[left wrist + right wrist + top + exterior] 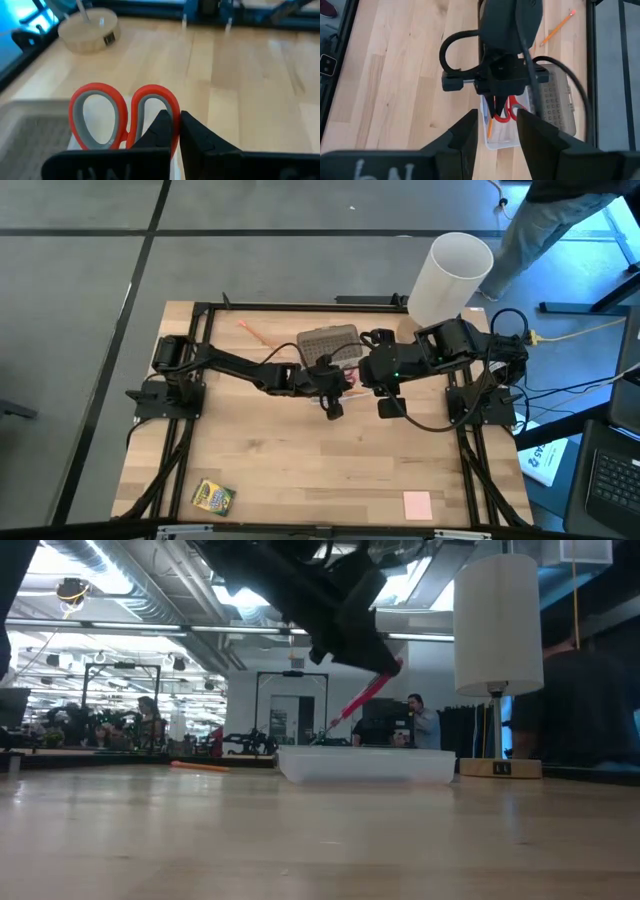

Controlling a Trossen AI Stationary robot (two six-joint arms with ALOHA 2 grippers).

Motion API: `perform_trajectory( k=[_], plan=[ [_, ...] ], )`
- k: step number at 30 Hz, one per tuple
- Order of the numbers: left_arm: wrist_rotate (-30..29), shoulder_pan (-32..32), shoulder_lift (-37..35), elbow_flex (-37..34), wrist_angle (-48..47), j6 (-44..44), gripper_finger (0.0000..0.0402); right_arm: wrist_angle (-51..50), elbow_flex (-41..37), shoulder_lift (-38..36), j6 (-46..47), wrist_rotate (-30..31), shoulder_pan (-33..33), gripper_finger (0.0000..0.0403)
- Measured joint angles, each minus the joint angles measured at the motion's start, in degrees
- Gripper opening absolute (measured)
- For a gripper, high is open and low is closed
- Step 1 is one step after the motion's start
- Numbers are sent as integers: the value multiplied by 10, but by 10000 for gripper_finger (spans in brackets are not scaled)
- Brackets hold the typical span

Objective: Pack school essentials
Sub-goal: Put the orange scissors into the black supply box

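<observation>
I see the red-handled scissors (pixel 125 117) clamped in my left gripper (pixel 175 135), one handle loop pinched between its closed fingers, held in the air above the open clear plastic case (pixel 502 132) at the table's far middle. An orange pencil (pixel 489 127) lies inside the case. My right gripper (pixel 494 130) hovers just beside, fingers apart, holding nothing.
</observation>
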Motion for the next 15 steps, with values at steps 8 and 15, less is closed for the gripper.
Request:
perform_trajectory(
  k=[8,15],
  plan=[
    [-1,-1,0,0,-49,-15,2,0,0,0,-3,0,0,136],
    [0,-1,0,0,-112,-33,2,0,0,0,-3,0,0,136]
  ],
)
